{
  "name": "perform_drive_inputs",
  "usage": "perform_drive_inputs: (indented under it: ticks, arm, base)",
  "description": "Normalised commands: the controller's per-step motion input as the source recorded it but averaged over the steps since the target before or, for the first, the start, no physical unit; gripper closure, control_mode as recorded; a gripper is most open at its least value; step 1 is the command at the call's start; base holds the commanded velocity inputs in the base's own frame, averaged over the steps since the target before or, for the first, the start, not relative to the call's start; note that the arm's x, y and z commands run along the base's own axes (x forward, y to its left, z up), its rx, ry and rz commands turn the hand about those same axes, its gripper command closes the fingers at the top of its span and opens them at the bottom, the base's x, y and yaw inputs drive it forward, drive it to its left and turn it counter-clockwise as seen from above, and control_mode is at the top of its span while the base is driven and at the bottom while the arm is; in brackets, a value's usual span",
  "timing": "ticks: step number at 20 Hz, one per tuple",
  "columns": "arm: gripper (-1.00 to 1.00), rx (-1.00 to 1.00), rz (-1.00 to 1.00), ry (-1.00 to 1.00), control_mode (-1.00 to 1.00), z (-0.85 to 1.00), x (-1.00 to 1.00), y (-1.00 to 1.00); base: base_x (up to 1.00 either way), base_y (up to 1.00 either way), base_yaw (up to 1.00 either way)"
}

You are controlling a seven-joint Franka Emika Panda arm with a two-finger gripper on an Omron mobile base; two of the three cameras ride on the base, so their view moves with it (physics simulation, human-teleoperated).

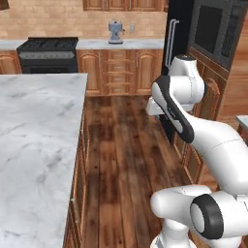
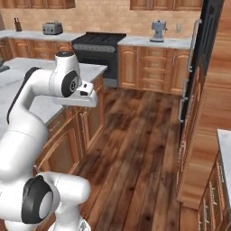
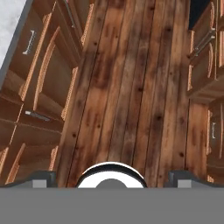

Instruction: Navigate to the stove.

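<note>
Marble island (image 1: 34, 145) close alongside, open wood floor (image 1: 121, 145) ahead, stove (image 1: 47, 54) far off; gripper (image 3: 112, 177) fingers wide.

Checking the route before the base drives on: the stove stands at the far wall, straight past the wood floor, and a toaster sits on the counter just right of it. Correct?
Not quite. The stove is at the far wall, but a coffee machine sits just right of it, as the left base view shows. The toaster is on its left.

A black freestanding stove (image 1: 47, 54) with grid burner grates, a grey control strip and a closed dark oven door stands upright against the far wall, at eleven o'clock.
</note>
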Motion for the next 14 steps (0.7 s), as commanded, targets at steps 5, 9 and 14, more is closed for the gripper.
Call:
perform_drive_inputs:
  ticks: [5,9,14]
  arm:
    - [-1.00,0.00,0.00,0.00,1.00,0.00,0.00,0.00]
    - [-1.00,0.00,0.00,0.00,1.00,0.00,0.00,0.00]
    - [-1.00,0.00,0.00,0.00,1.00,0.00,0.00,0.00]
  base:
    - [1.00,0.00,-0.07]
    - [1.00,0.00,-0.05]
    - [1.00,0.00,-0.05]
